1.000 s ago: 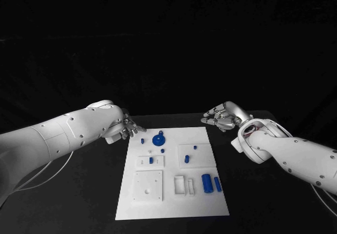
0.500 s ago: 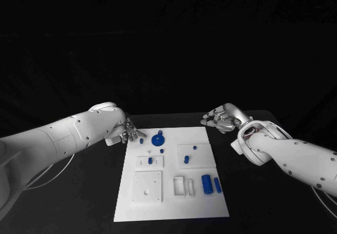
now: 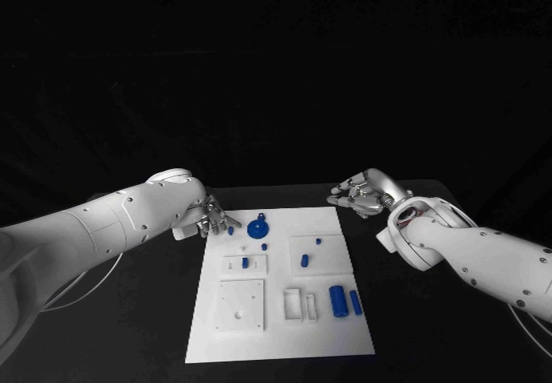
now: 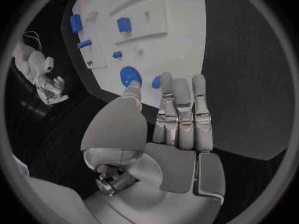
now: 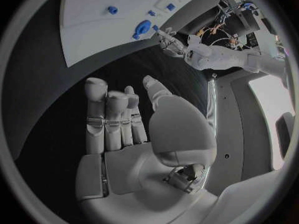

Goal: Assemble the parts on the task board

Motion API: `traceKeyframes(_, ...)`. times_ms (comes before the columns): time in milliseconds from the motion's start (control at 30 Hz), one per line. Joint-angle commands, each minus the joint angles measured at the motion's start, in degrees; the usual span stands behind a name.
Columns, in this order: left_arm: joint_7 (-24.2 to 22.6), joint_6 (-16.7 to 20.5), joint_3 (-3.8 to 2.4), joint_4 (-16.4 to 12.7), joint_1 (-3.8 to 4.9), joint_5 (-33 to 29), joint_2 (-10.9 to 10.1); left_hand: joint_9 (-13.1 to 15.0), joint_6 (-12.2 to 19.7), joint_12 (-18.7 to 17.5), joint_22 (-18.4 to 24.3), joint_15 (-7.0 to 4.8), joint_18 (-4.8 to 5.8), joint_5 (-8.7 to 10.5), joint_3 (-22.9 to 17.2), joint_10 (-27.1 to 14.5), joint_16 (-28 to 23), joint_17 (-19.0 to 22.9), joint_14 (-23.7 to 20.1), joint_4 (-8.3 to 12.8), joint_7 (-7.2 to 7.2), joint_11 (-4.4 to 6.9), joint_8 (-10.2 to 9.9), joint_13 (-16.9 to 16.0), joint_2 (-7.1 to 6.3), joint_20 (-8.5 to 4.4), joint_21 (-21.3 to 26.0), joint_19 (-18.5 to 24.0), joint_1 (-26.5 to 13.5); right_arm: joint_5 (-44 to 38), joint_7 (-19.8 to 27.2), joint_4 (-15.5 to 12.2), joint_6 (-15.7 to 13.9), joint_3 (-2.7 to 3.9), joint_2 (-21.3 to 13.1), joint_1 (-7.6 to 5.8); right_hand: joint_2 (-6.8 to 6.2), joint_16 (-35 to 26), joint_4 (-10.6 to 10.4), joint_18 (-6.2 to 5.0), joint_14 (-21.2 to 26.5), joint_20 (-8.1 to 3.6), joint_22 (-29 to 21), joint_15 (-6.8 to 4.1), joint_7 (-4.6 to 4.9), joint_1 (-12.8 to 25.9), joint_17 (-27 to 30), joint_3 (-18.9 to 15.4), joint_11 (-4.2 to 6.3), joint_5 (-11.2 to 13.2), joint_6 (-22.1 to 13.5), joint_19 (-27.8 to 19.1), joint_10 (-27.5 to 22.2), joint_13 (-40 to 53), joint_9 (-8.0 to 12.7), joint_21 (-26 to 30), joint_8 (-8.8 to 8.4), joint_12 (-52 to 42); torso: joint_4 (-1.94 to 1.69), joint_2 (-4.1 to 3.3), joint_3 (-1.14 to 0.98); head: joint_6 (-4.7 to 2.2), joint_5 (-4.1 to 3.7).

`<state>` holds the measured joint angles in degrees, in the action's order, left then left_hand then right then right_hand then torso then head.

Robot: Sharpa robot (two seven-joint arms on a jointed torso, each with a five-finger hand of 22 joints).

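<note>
The white task board (image 3: 281,319) lies in the middle of the black table. On its far part I see a round blue disc (image 3: 258,230) and a small blue peg (image 3: 230,230). Further small blue parts (image 3: 305,259) sit mid-board, and two blue cylinders (image 3: 338,300) lie near the right edge. My left hand (image 3: 210,217) hovers at the board's far left corner, fingers bent and holding nothing (image 4: 177,114); its fingertips are close to the peg (image 4: 156,82) and the disc (image 4: 130,76). My right hand (image 3: 362,194) hangs beyond the board's far right corner, open and holding nothing (image 5: 124,129).
Raised white blocks (image 3: 242,304) and slotted holders (image 3: 294,303) stand on the near half of the board. Black table (image 3: 426,319) surrounds the board on all sides. The right wrist view shows the board (image 5: 99,25) and my left hand (image 5: 169,39) across it.
My left hand has edged slightly closer to the board's far left corner. The right hand has stayed in place. The parts have not moved.
</note>
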<state>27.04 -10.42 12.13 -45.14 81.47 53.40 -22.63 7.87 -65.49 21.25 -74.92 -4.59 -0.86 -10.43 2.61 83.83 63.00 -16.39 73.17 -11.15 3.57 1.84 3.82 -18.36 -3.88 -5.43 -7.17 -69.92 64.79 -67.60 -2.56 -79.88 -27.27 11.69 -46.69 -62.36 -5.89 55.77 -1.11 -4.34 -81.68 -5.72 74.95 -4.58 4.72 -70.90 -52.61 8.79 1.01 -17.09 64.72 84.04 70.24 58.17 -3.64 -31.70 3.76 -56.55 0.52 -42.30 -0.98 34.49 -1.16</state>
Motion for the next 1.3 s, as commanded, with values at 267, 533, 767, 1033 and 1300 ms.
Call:
traceKeyframes(267, -1.3, -2.1, 0.13, 0.3, -0.3, -0.4, 0.5, -0.5, 0.2, 0.2, -1.2, -0.01, 0.86, -1.45, 3.1, 1.0, 0.5, 0.4, -0.4, 3.8, -0.05, -0.4, -0.1, 0.0, 4.75, 0.2, -0.8, 0.2, 1.4, -0.3, 0.5, 0.0, 0.2, 0.03, 0.2, 0.01, -0.25, 0.0, -0.2, -0.6, 0.2, 0.06, 3.5, -0.06, 0.01, -0.2, -0.1, -0.2, -0.09, -0.2, -0.5, 0.4, -0.3, 0.0, 0.0, 0.1, -0.21, 0.2, 0.12, -0.11, 0.05, -0.05, -0.08)
traceKeyframes(533, -1.5, -1.7, 0.15, 1.0, -0.47, -0.6, 0.8, -0.7, 0.2, 0.1, -1.2, -0.02, 0.86, -1.72, 3.8, 0.8, 0.7, 0.4, -0.4, 4.2, -0.02, -0.44, -0.1, 0.0, 7.09, 0.19, -0.9, 0.3, 2.0, -0.3, 0.5, 0.0, 0.2, 0.03, 0.2, 0.01, -0.24, 0.0, -0.2, -0.6, 0.2, 0.06, 3.5, -0.07, 0.01, -0.3, -0.1, -0.2, -0.09, -0.3, -0.5, 0.4, -0.3, 0.0, 0.0, 0.0, -0.22, 0.2, 0.04, -0.06, 0.04, 0.1, -0.29)
traceKeyframes(767, -1.6, -1.5, 0.16, 1.5, -0.53, -1.0, 1.0, -0.8, 0.3, 0.1, -1.2, -0.02, 0.86, -1.99, 3.9, 0.8, 0.8, 0.4, -0.4, 4.3, 0.02, -0.48, -0.1, 0.1, 8.12, 0.19, -1.0, 0.3, 2.4, -0.3, 0.5, 0.0, 0.2, 0.03, 0.3, 0.01, -0.2, 0.0, -0.2, -0.59, 0.2, 0.05, 3.5, -0.07, -0.01, -0.3, -0.2, -0.1, -0.07, -0.3, -0.5, 0.4, -0.3, 0.0, 0.0, 0.0, -0.21, 0.1, -0.04, -0.04, 0.02, 0.17, -0.34)
traceKeyframes(1033, -1.7, -1.7, 0.15, 1.7, -0.58, -1.4, 1.2, -0.9, 0.2, 0.0, -1.2, -0.05, 0.86, -2.09, 3.9, 0.7, 1.0, 0.4, -0.5, 4.5, 0.01, -0.54, -0.1, 0.1, 8.84, 0.17, -1.1, 0.3, 2.8, -0.4, 0.5, 0.1, 0.3, 0.03, 0.4, 0.01, -0.2, 0.0, -0.2, -0.59, 0.2, 0.05, 3.5, -0.07, -0.01, -0.3, -0.2, -0.1, -0.07, -0.3, -0.5, 0.4, -0.3, 0.0, 0.0, 0.0, -0.21, 0.1, 0.01, -0.03, 0.02, 0.22, -0.31)
traceKeyframes(1300, -1.9, -1.6, 0.15, 2.0, -0.6, -2.0, 1.2, -0.9, -0.4, -0.2, -1.2, -0.16, 0.86, -2.32, 2.9, 0.7, 1.1, 0.4, -0.5, 6.0, -0.22, -0.47, -0.1, 0.3, 10.51, 0.1, -1.3, 0.4, 5.9, -0.4, 0.5, 0.2, 0.3, 0.03, 0.5, 0.01, -0.11, 0.1, -0.1, -0.59, 0.2, 0.05, 3.5, -0.08, -0.02, -0.3, -0.2, 0.0, -0.06, -0.4, -0.4, 0.4, -0.2, 0.1, 0.0, 0.0, -0.2, 0.1, -0.04, -0.06, 0.02, 0.12, -0.32)
